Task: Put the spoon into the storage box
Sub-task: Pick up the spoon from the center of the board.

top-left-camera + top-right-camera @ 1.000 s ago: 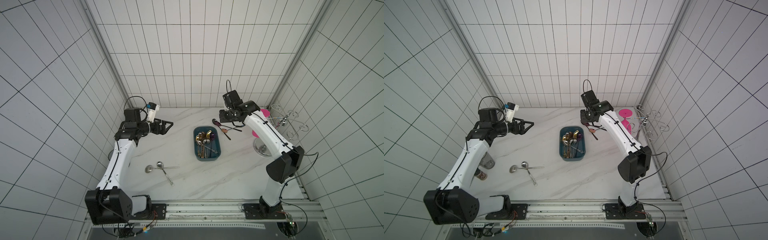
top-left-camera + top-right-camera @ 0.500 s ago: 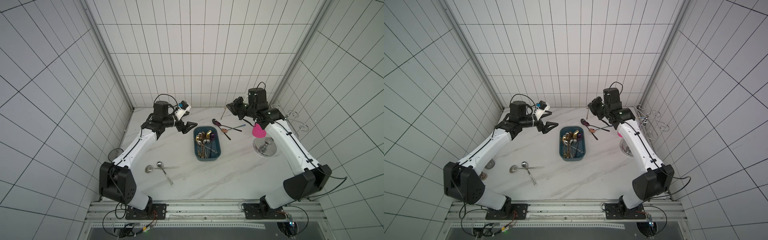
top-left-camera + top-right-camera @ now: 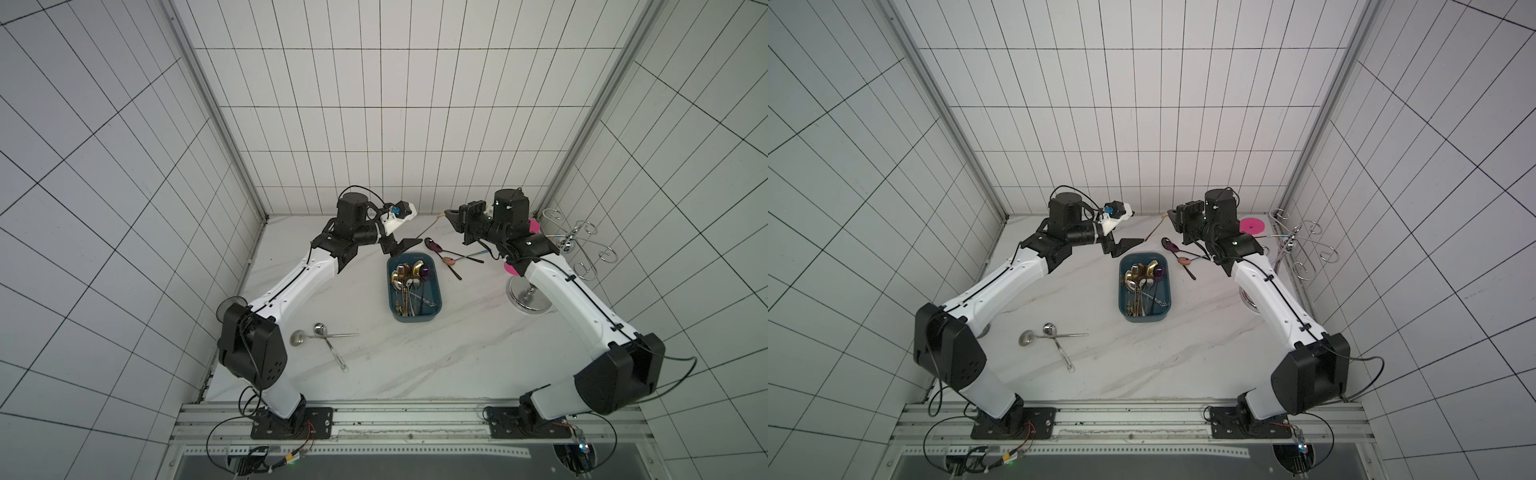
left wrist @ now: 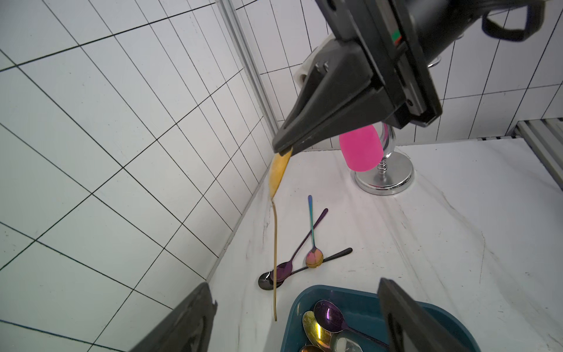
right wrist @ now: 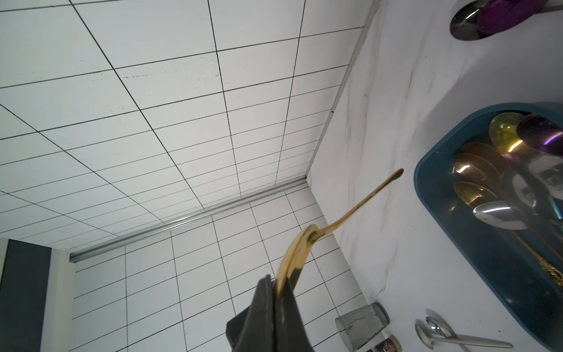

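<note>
— Where's the storage box (image 3: pixel 415 321)?
— Mid-table (image 3: pixel 457 357), spoons (image 3: pixel 409 276) inside. Beyond it both arms (image 3: pixel 299 282) reach toward the back wall (image 3: pixel 395 124): left gripper (image 4: pixel 295 285) spread wide, empty, by its far rim; right gripper (image 4: pixel 281 147) pinches the gold spoon (image 4: pixel 275 231) by its bowl, handle dangling.

Item 1: slim gold metal spoon (image 4: pixel 275 237), off the table, bowl tip pinched in the right gripper (image 4: pixel 281 148), long handle slanting down toward the box's far end.
Item 2: shallow dark teal rectangular plastic storage box (image 3: pixel 391 291), flat mid-table on the marble top, holding several mixed spoons (image 3: pixel 409 274), bowls at the far end.
</note>
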